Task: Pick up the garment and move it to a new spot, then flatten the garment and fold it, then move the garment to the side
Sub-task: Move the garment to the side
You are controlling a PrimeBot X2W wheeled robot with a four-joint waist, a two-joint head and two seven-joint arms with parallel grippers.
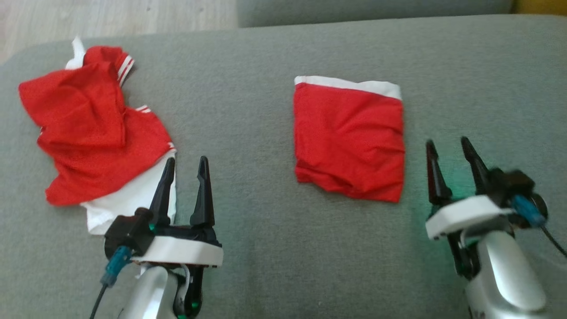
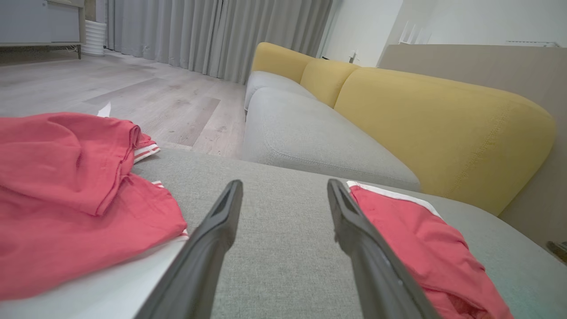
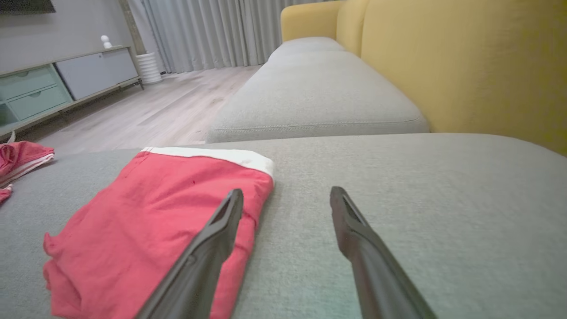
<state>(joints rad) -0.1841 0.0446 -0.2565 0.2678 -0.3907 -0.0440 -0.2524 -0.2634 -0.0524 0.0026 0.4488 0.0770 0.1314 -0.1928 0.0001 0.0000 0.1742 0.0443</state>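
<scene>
Folded red garment [image 1: 349, 139], white band on its far edge, is lying on the grey cushion [image 1: 274, 248] just ahead-left of the right gripper [image 1: 447, 142], which looks the nearer arm. Left gripper [image 1: 186, 159] is sitting beside the crumpled red-and-white garment [image 1: 88, 128]. Both are gaping wide, carrying nothing.

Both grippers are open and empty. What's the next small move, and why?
Probably ease the right gripper left onto the right edge of the folded garment, then close. The folded garment already lies flat and neat, close to the right gripper, while the heap beside the left fingers looks unsorted.
</scene>
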